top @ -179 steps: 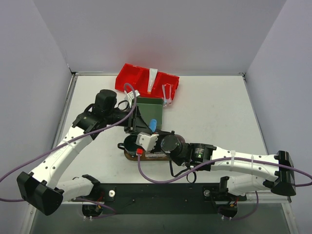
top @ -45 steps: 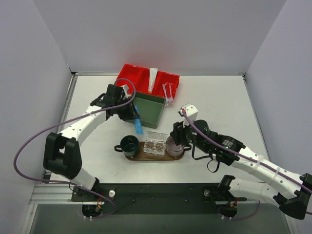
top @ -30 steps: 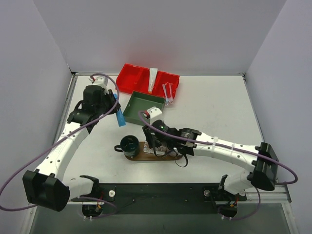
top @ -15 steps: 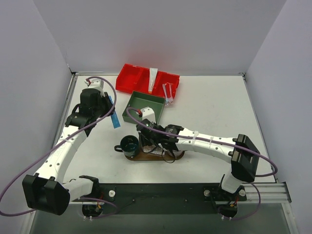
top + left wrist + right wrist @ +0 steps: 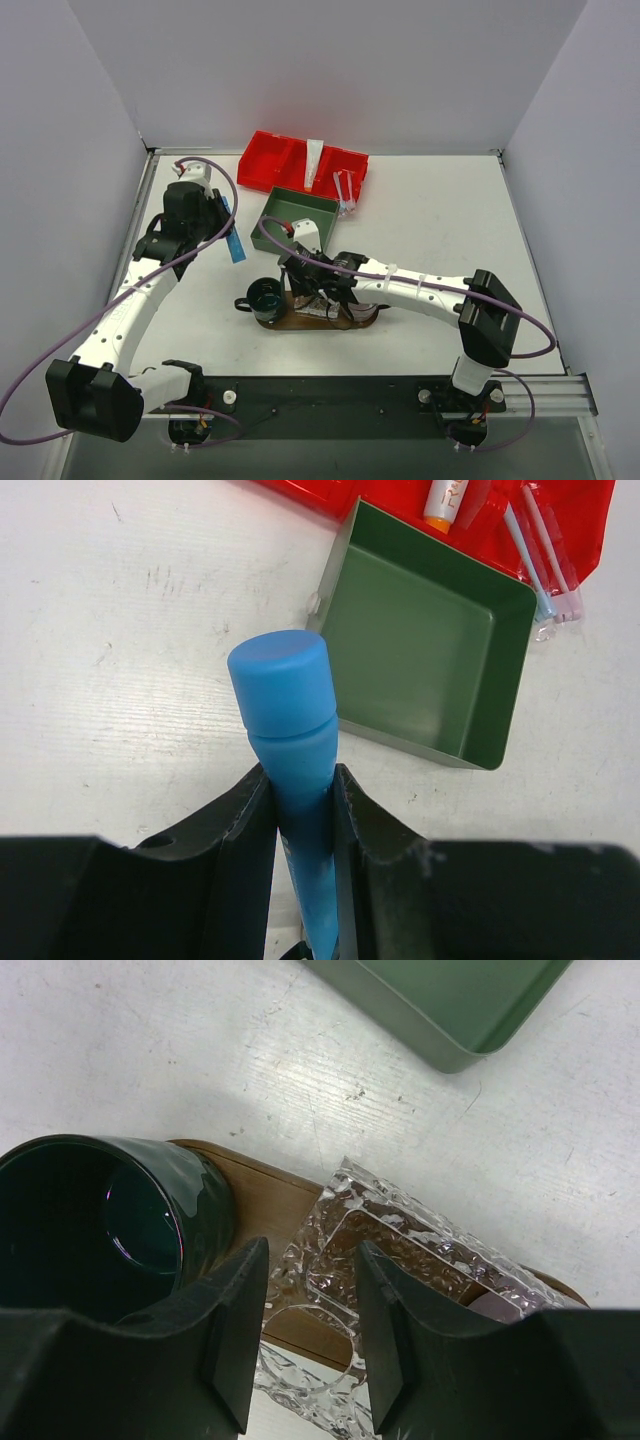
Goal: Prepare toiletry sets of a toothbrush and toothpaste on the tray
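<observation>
My left gripper (image 5: 221, 214) is shut on the blue tube (image 5: 233, 241) and holds it above the table, left of the green box; the tube's cap points up in the left wrist view (image 5: 282, 676). My right gripper (image 5: 308, 287) is open and empty, low over the brown oval tray (image 5: 300, 322), its fingers straddling a clear glass holder (image 5: 400, 1250) on the tray (image 5: 268, 1196). The white tube (image 5: 314, 161) and the two toothbrushes (image 5: 345, 189) lie in the red bin; they also show in the left wrist view, the tube (image 5: 446, 494) and the brushes (image 5: 541, 552).
A dark green mug (image 5: 265, 296) stands on the tray's left end (image 5: 105, 1220), a pink mug (image 5: 357, 307) on its right end. The green box (image 5: 301, 213) sits behind the tray, the red bin (image 5: 272, 158) at the back.
My left gripper moved the blue tube away from the green box and carried it left. My right arm swung in over the tray and has barely moved in the last half second.
</observation>
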Controlling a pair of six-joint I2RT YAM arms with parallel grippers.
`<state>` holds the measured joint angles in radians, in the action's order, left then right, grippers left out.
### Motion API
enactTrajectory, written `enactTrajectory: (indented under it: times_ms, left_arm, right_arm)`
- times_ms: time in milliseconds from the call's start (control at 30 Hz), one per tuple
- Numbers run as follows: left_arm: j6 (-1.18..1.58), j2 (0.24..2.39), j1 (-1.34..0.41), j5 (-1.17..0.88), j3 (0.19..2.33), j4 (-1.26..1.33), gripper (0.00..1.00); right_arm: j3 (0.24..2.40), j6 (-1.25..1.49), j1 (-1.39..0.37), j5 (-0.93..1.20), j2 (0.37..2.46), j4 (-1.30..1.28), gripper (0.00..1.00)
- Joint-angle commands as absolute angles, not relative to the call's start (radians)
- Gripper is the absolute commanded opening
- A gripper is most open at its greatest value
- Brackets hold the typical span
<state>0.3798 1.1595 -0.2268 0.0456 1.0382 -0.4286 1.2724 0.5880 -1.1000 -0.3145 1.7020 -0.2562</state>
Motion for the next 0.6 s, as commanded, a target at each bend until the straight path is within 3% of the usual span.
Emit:
enactTrajectory:
  times_ms: [0, 567]
  left_arm:
    - [0.365, 1.134, -0.219, 0.049, 1.049, -0.353, 0.0]
    - [0.365, 1.144, -0.209, 0.049, 1.048, -0.351, 0.0]
  right_arm:
    - [1.315, 0.609, -1.097, -0.344, 1.713, -0.276, 0.35]
    - [1.295, 0.614, -1.095, -0.319, 1.69, -0.272, 0.18]
